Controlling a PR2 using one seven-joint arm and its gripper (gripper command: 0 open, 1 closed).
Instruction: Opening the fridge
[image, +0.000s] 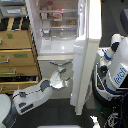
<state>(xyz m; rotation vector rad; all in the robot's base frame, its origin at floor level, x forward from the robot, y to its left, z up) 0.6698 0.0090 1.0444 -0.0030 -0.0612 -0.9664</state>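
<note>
The white fridge (60, 40) fills the upper middle of the exterior view, its big upper door (84, 60) swung wide open toward the view's right, baring shelves (59, 22) of food. A tan wooden drawer cabinet (17, 55) stands just beside it at the view's left. The robot's white arm (32, 95) reaches up from the lower left. Its gripper (62, 79) sits near the door's lower edge; whether its fingers are spread or pressed together I cannot tell.

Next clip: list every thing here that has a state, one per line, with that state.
Tall white fridge's upper door: swung wide open, shelves exposed.
Fridge's lower drawer with curved silver handle: shut.
Tan wooden drawer cabinet: a lower drawer partly open, the others shut.
Robot gripper: by the open door's lower edge; open or shut unclear.
</note>
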